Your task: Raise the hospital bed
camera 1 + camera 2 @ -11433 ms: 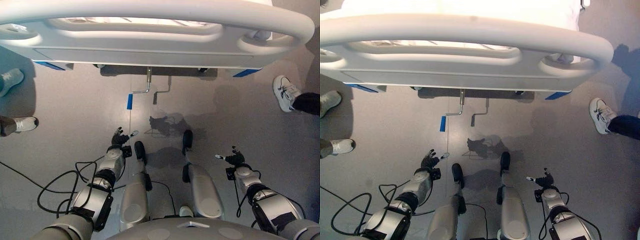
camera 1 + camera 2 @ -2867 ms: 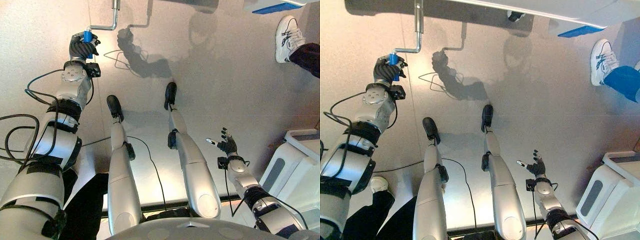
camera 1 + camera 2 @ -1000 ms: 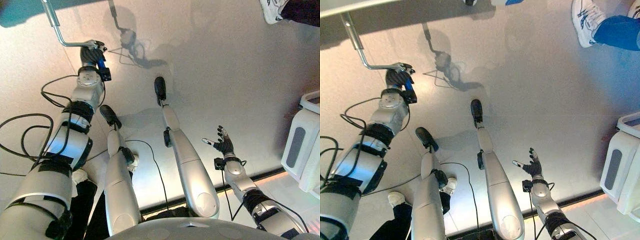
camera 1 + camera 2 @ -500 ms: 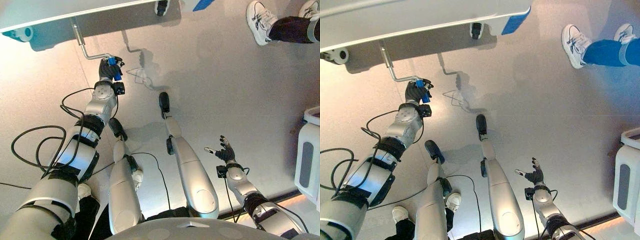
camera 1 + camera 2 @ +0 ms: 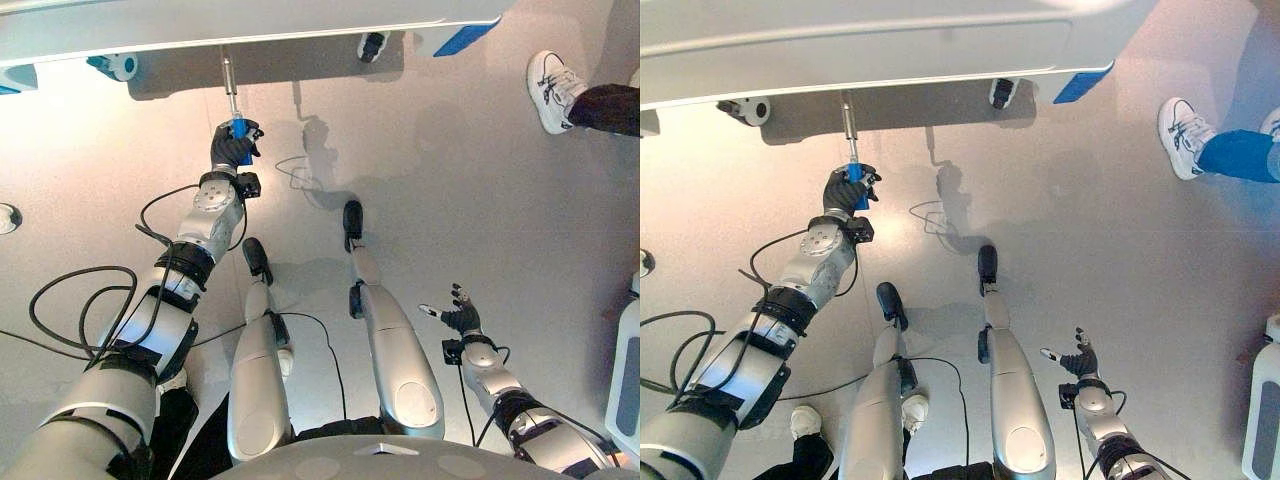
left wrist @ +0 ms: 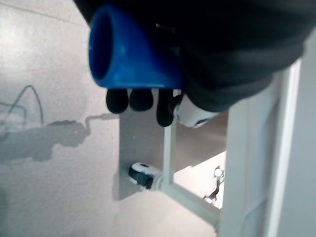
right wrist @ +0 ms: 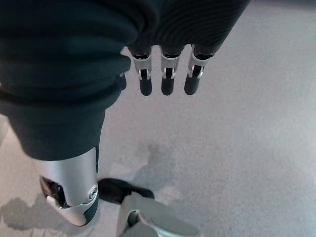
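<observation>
The hospital bed's grey foot end (image 5: 250,25) spans the far side of the eye views. A metal crank shaft (image 5: 229,80) comes out from under it, ending in a blue crank handle (image 5: 239,127). My left hand (image 5: 235,150) is stretched forward and shut on that handle. In the left wrist view the blue crank handle (image 6: 131,54) sticks out of the curled hand, with dark fingertips (image 6: 131,100) wrapped below it. My right hand (image 5: 461,318) hangs low at the right, away from the bed; its fingers (image 7: 165,79) are straight and hold nothing.
Bed casters (image 5: 372,45) (image 5: 122,65) stand under the frame, with a blue corner marker (image 5: 1083,85) at the right. A person's white shoe (image 5: 550,90) is on the floor far right. A white unit (image 5: 630,370) sits at the right edge. Grey floor lies between.
The camera has shifted. My left hand has swung the blue handle round: the crank arm reached out to the left before, and the handle now sits in line below the shaft.
</observation>
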{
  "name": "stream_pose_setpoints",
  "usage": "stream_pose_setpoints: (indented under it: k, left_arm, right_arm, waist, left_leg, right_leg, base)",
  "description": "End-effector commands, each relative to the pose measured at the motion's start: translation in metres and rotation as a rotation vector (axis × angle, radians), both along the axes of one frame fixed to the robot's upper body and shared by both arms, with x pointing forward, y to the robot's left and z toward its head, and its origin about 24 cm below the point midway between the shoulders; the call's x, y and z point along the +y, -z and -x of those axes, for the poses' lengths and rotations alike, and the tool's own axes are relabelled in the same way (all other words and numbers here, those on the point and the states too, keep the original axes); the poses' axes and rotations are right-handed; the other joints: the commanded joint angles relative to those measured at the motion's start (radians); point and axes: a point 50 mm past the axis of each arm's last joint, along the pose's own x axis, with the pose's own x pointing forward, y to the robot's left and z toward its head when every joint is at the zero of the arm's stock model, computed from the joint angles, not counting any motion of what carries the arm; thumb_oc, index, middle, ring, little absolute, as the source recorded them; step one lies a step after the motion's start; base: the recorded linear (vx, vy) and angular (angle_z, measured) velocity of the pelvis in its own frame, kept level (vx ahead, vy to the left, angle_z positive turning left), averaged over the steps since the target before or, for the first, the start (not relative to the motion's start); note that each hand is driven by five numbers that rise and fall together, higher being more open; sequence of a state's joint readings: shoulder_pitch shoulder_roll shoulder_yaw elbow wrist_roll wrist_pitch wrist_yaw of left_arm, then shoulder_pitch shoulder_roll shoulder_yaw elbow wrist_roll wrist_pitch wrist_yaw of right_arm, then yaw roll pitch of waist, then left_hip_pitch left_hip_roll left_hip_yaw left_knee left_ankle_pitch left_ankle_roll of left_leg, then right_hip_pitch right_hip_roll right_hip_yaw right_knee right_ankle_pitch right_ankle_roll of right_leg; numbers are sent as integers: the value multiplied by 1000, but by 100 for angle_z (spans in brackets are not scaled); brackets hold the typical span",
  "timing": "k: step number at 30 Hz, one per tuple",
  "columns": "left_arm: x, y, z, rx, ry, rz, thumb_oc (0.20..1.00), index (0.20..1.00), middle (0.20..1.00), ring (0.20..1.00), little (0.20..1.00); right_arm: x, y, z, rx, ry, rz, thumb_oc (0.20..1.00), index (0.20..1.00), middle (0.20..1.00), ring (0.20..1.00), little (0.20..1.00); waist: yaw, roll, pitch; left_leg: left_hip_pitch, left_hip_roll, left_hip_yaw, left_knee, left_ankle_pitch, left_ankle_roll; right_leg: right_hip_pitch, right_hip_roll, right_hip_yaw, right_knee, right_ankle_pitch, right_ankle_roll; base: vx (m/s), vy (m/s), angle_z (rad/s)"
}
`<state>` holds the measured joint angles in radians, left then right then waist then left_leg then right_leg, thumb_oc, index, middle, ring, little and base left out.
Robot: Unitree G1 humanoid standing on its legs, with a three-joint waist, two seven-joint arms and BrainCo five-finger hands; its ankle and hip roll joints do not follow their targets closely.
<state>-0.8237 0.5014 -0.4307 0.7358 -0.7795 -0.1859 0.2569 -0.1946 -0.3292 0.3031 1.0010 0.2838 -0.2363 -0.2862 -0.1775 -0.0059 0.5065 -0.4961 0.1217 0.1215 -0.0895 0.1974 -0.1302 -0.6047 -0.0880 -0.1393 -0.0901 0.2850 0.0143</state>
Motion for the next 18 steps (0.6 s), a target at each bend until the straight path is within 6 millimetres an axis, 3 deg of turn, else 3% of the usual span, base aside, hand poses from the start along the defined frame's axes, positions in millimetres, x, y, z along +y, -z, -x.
stream_pose_setpoints:
  k: [1,18]
  left_arm:
    - [16,-53,4,-257,-8,7,200,200,200,200,200]
    - [63,-64,21,-307,-107,-5,200,200,200,200,200]
  right_arm:
    - [-18,9,21,66,63,19,1000,1000,1000,1000,1000]
    - [-20,10,23,80,72,12,1000,1000,1000,1000,1000]
  waist:
    - [9,-2,-46]
    - [69,-28,-50]
  left_leg:
    - [34,-62,10,2,-57,59]
    - [7,-83,-42,2,-49,75]
  right_leg:
    - [79,-17,-14,8,-67,128]
    - [98,-49,-59,3,-68,145]
  base:
    - [3,45,10]
    - [11,46,8]
